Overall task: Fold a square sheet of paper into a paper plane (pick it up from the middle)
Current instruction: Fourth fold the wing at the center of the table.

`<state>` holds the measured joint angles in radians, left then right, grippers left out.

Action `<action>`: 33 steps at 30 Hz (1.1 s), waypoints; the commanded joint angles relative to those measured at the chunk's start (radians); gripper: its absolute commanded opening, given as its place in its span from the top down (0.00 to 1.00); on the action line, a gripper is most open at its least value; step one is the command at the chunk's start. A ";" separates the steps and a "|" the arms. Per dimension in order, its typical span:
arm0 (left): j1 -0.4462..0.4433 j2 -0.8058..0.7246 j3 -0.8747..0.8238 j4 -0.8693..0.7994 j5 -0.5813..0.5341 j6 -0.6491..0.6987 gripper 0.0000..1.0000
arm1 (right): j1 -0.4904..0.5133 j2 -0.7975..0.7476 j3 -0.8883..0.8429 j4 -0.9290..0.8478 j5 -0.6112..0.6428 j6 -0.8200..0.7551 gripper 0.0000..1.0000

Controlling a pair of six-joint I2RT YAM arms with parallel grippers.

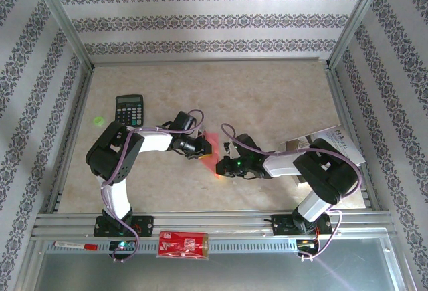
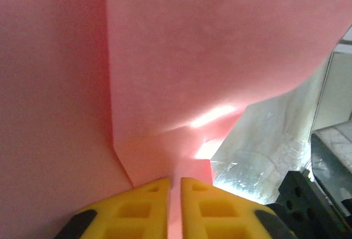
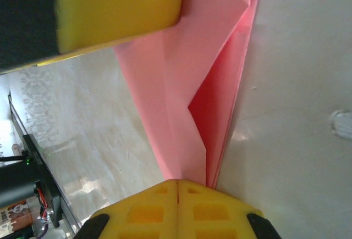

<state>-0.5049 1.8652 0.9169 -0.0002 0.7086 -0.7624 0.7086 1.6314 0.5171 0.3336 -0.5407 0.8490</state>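
Now the creased sheet of paper [image 1: 212,142], folded into a long, tapering shape, lies between your arms near the table [image 1: 267,104] centre. Your right gripper [image 3: 177,184] is shut on it, probably to hold it for the next fold, and your left gripper is opening close by.

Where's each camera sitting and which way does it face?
Top external: above and behind the robot, looking down at the table; left arm and right arm show.
Left wrist: on the left arm, facing along the left gripper into the pink paper.
Right wrist: on the right arm, facing past the right gripper along the paper.
Both wrist views share the paper.
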 commanded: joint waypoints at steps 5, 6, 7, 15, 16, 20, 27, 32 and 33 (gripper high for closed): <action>-0.010 -0.097 -0.036 -0.028 -0.041 -0.078 0.79 | -0.002 0.033 -0.061 -0.070 0.042 0.021 1.00; -0.016 -0.116 -0.050 -0.021 -0.041 -0.087 0.79 | -0.002 0.034 -0.063 -0.070 0.043 0.023 1.00; -0.020 -0.130 -0.064 -0.017 -0.044 -0.098 0.79 | -0.003 0.035 -0.063 -0.070 0.044 0.024 1.00; -0.050 -0.191 -0.147 0.016 -0.046 -0.151 0.86 | -0.001 0.049 -0.061 -0.107 0.057 0.043 1.00; -0.052 -0.194 -0.151 0.016 -0.046 -0.153 0.87 | -0.001 0.050 -0.059 -0.113 0.058 0.045 1.00; -0.058 -0.220 -0.171 0.011 -0.053 -0.160 0.90 | -0.001 0.054 -0.049 -0.167 0.075 0.033 1.00; -0.083 -0.186 -0.153 0.041 -0.035 -0.179 0.97 | -0.001 0.079 -0.055 -0.196 0.090 0.015 1.00; -0.108 -0.148 -0.136 0.091 -0.016 -0.213 1.00 | -0.001 0.081 -0.055 -0.196 0.090 0.013 1.00; -0.113 -0.143 -0.133 0.094 -0.014 -0.216 1.00 | -0.001 0.079 -0.055 -0.197 0.090 0.012 1.00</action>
<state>-0.6018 1.7035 0.7597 0.0425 0.6792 -0.9443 0.7086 1.6352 0.5125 0.3370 -0.5331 0.8871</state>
